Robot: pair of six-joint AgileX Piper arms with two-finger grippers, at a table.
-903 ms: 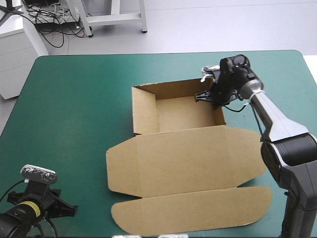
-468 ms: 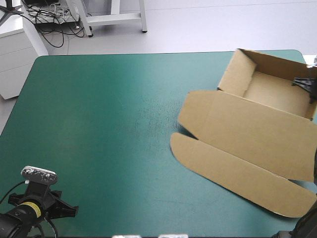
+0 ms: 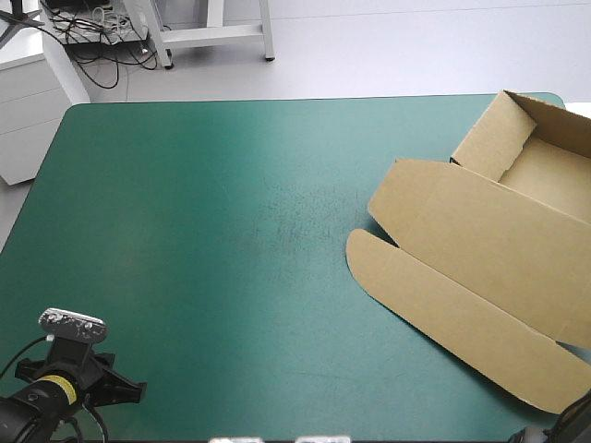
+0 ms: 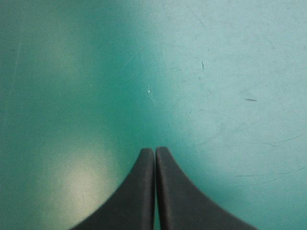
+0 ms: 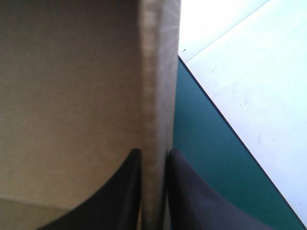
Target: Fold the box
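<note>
- The box point(image 3: 480, 240) lies open at the 3 o'clock side of the cover point(image 3: 203, 212) in the high view, turned askew, and runs out of sight past that edge.
- Its tray point(image 3: 549, 175) sits at the 2 o'clock corner with its walls raised. The near-side wall point(image 3: 494, 138) stands upright.
- The lid point(image 3: 471, 226) lies flat on the cover, spreading from the tray toward 7 o'clock.
- A rounded flap point(image 3: 443, 309) ends the lid and reaches down toward 5 o'clock.
- The right gripper point(image 5: 153, 152) is opening around an upright box wall, and the wall's thin edge rises between the two black fingers. The brown board point(image 5: 72, 96) fills one side, and a strip of teal-green cover point(image 5: 201, 129) shows on the other.
- The high view does not show this gripper.
- The left gripper point(image 4: 154, 149) has its fingers pressed together in one pointed arch, holding nothing, over bare, lightly scratched cover.
- The left arm point(image 3: 37, 397) sits at the 7 o'clock corner, well apart from the box.
</note>
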